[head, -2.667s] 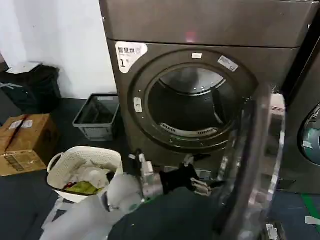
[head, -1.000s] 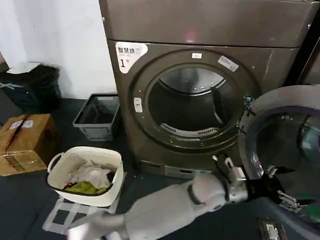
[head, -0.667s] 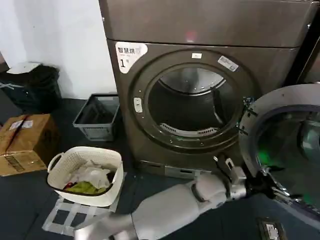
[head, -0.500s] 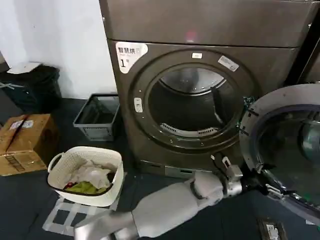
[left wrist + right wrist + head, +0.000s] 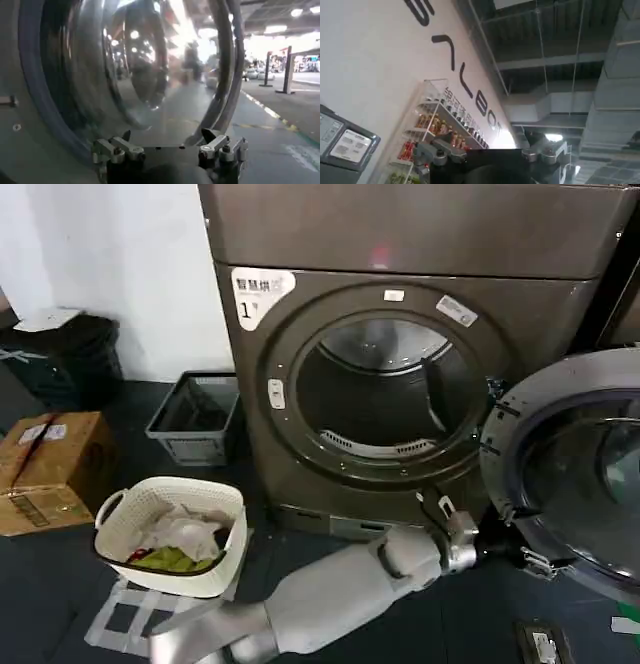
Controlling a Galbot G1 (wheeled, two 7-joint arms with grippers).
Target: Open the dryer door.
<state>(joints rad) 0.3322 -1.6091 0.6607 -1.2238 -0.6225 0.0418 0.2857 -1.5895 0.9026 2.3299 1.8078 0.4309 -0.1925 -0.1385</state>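
The brown-grey dryer [image 5: 250,414] with a white "1" sticker [image 5: 262,292] stands ahead, its round drum opening [image 5: 385,389] uncovered. The dryer door [image 5: 560,394] is swung wide to the right, grey inner side and dark glass facing me. My left arm reaches low across the floor from the lower left. My left gripper [image 5: 525,556] is open at the door's lower left rim, holding nothing. In the left wrist view the door's glass [image 5: 150,75] bulges just beyond the left gripper [image 5: 166,136]. My right gripper [image 5: 487,145] is open, pointing up at a ceiling and wall.
A white laundry basket [image 5: 170,534] with clothes sits on the floor left of my arm. Behind it are a grey crate [image 5: 195,416], a cardboard box [image 5: 50,469] and a black bin [image 5: 70,354]. A neighbouring machine [image 5: 625,314] stands behind the open door.
The door has swung from half open, seen edge-on, to wide open on the right. Over the last second my left gripper has drawn back leftward from the door's inner side to its lower rim.
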